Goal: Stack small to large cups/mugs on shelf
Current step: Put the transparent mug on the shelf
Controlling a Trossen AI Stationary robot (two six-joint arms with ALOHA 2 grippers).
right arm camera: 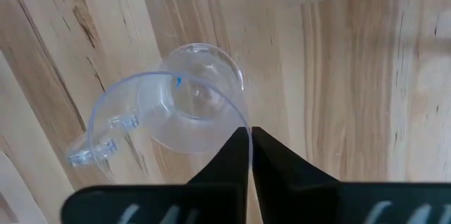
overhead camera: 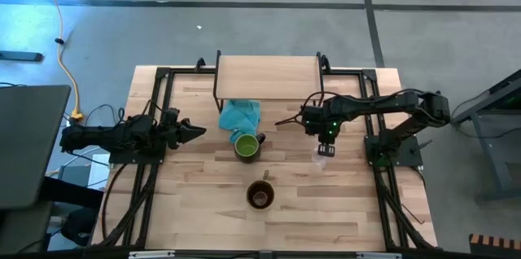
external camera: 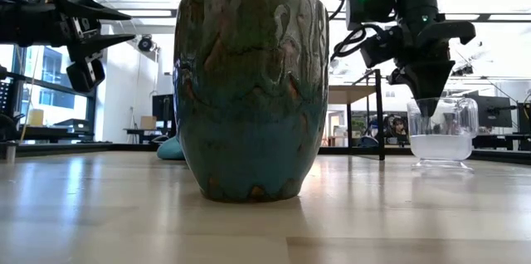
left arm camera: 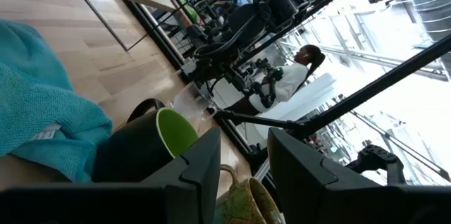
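Right gripper [overhead camera: 326, 140]: it points straight down above the glass cup, right of the middle of the table, about halfway between the far edge and the near edge. In the right wrist view the two fingers [right arm camera: 236, 155] are pressed together, with only a thin line between them, and the cup's rim passes at their tips. I cannot tell if the rim is pinched between them or only lies behind them.
Glass cup [overhead camera: 325, 151]: small and clear, with a handle. It stands upright on the table [overhead camera: 342, 202], right under the right gripper [external camera: 430, 98].
Green mug [overhead camera: 247, 146]: green inside, dark outside. It stands upright near the middle of the table, just in front of the shelf and touching the teal cloth.
Brown mug [overhead camera: 260, 195]: it stands upright nearer to the near edge, apart from the green mug. In the low view it is the big brown and blue glazed vessel [external camera: 252, 90].
Shelf [overhead camera: 269, 76]: a light-wood board on thin black legs, at the far edge of the table.
Teal cloth [overhead camera: 239, 115]: it lies crumpled, partly under the front edge of the shelf.
Left gripper [overhead camera: 192, 132]: it hangs above the table near the left edge, pointing to the green mug, well apart from it. The fingers stand a little open and hold nothing.
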